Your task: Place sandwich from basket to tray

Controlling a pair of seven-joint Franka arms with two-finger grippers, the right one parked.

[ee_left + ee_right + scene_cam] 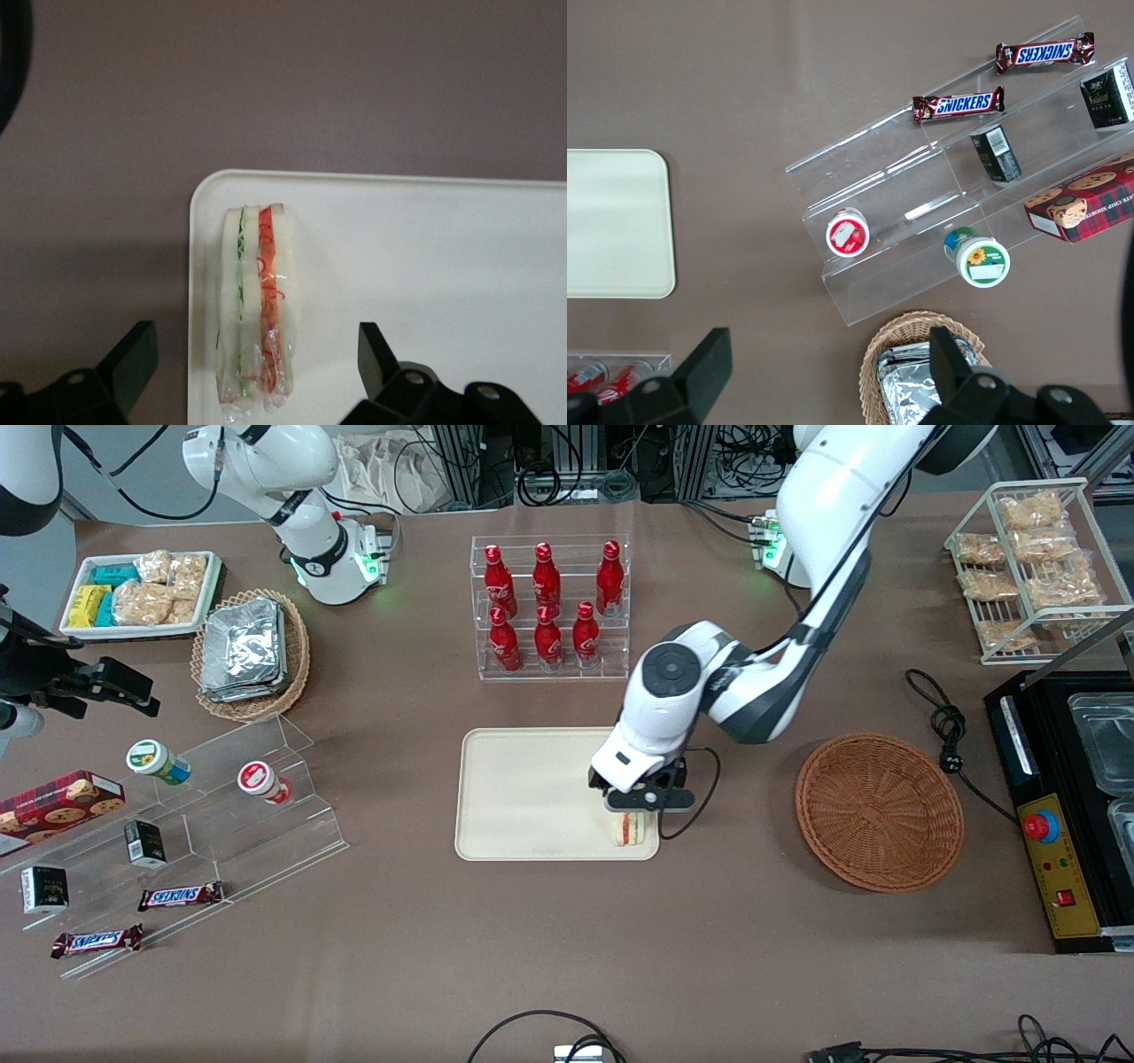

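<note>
Claw: I see the claw [640,808] hanging well above the tray's corner that lies nearest the front camera and toward the basket. Its fingers [376,354] are spread wide apart and grip nothing; in the wrist view one finger stands over the tray and the other over bare worktop, with the sandwich between them and touching neither.

Sandwich: the sandwich [628,828] lies on the tray, right in that same corner, close along the tray's short rim. From the wrist camera I make out the sandwich [255,305] resting with its striped edge up, green and red filling lines running along its length, clear wrap around it.

Tray: the tray [523,797] sits flat on the worktop [567,957], nearer the front camera than the bottle rack. Apart from the sandwich I see only its bare cream surface; its rounded corner [199,186] shows beside the sandwich.

Basket: the basket [879,811] stands well apart from the tray, toward the working arm's end of the worktop, with nothing in it that I can see.

Bottle rack: a clear rack of red bottles [549,607] stands farther from the front camera than the tray.
</note>
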